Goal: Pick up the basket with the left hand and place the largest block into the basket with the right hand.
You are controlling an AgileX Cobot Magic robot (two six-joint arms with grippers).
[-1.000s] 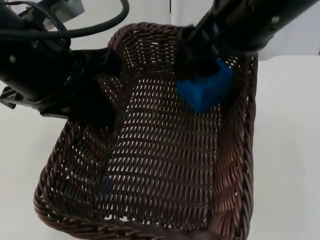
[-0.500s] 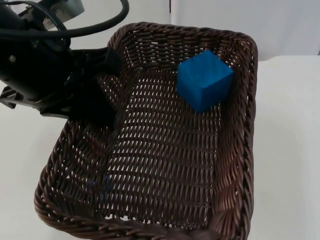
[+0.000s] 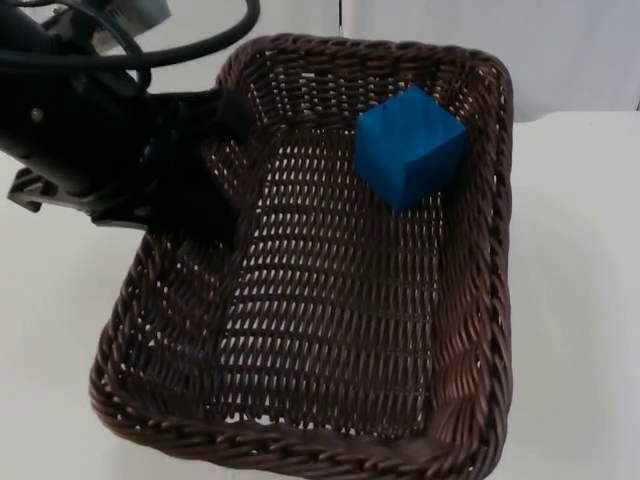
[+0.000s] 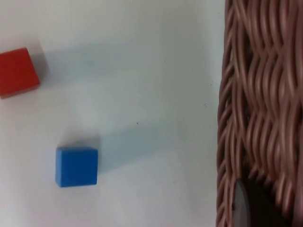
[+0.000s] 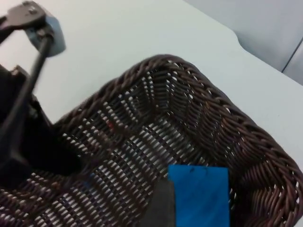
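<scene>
My left gripper is shut on the left rim of the dark brown wicker basket and holds it above the table. The large blue block lies free inside the basket, in its far right corner. In the right wrist view my right gripper's fingertip hangs above the basket, beside the blue block and apart from it, the gripper open. The left wrist view has the basket's woven wall with a black fingertip against it.
Below the lifted basket, a red block and a small blue block lie on the white table. White table top runs to the right of the basket, ending at the grey wall behind.
My right gripper let go of the large blue block in the basket and drew back out of the top view. The basket has shifted slightly with the left arm.
</scene>
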